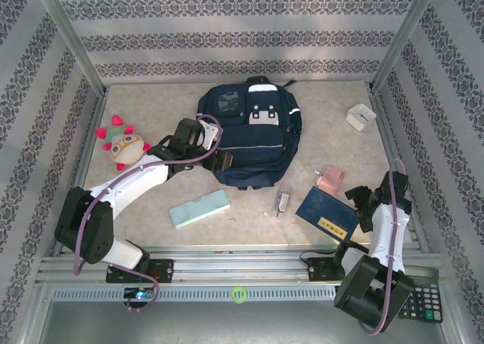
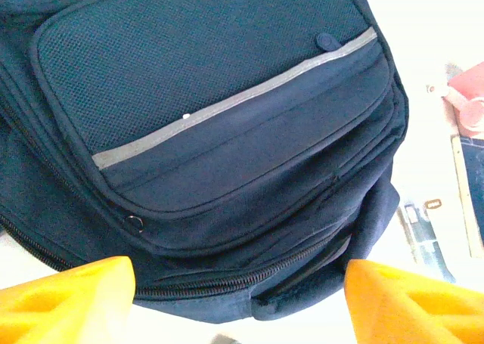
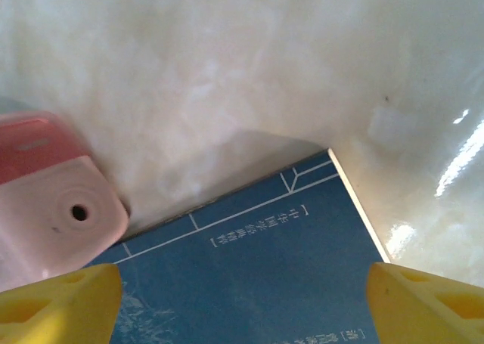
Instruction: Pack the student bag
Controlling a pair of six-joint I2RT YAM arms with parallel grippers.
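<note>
**Both claws spread, bag lying at the back of the table**

The student bag lies flat at the middle back of the table, front pockets up, its grey-white patches towards the far wall. The left claw sits at the bag's near left corner. In the left wrist view its yellow fingertips stand wide apart with nothing clamped, and the bag's lower pocket with its light stripe lies just ahead of them.

The right claw hovers over the far right edge of a blue book on the table's right side. Its fingertips are also wide apart and grip nothing. Below them lies the book cover, and a pink item touches the book's corner.

A plush toy lies left of the bag, a mint case near the front, and a white box at the back right.
</note>
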